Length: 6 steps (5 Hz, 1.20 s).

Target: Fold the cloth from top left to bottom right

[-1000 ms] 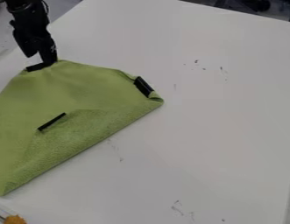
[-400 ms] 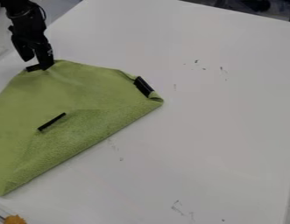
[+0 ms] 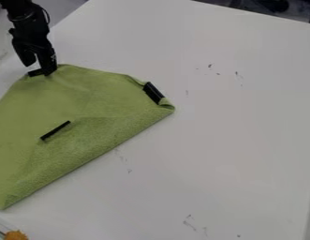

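With gripper (image 3: 46, 69) touching cloth (image 3: 88, 98) just below, jaws are released; not pinching the cloth.

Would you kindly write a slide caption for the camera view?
Black gripper at the edge of a green cloth.

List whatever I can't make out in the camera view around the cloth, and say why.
- Cloth's left end: cut off by the camera view's left edge.
- Table beneath the cloth: hidden by the cloth in the camera view.
- Orange thing's lower part: cut off by the camera view's bottom edge.
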Available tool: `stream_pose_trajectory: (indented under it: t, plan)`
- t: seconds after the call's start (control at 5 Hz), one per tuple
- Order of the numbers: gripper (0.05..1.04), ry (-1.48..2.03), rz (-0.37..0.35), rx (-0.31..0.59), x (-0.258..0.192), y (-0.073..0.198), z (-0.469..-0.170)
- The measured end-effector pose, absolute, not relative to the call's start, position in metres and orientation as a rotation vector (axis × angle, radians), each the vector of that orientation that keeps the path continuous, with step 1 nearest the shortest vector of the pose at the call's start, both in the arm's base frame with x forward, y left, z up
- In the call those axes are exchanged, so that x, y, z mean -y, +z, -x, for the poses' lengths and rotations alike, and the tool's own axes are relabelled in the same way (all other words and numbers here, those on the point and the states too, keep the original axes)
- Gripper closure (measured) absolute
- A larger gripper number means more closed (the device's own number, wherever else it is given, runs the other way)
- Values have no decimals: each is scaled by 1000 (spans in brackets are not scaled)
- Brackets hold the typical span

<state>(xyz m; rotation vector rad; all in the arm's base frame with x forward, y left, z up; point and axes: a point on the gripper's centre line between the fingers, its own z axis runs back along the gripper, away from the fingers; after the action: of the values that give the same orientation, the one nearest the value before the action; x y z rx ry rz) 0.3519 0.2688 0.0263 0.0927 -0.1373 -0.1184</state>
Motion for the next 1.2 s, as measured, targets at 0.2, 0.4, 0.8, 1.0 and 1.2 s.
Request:
stream_pose_trajectory:
  t: [0.2,0.4,0.8,1.0,1.2]
  plan:
    - [84,-106,-100,124,-270,18,-352]
    - [84,-114,-119,127,-269,17,-355]
    - [420,-115,-106,132,-263,8,-354]
    - [701,-124,-102,127,-257,8,-354]
    - [902,-125,-109,131,-254,10,-352]
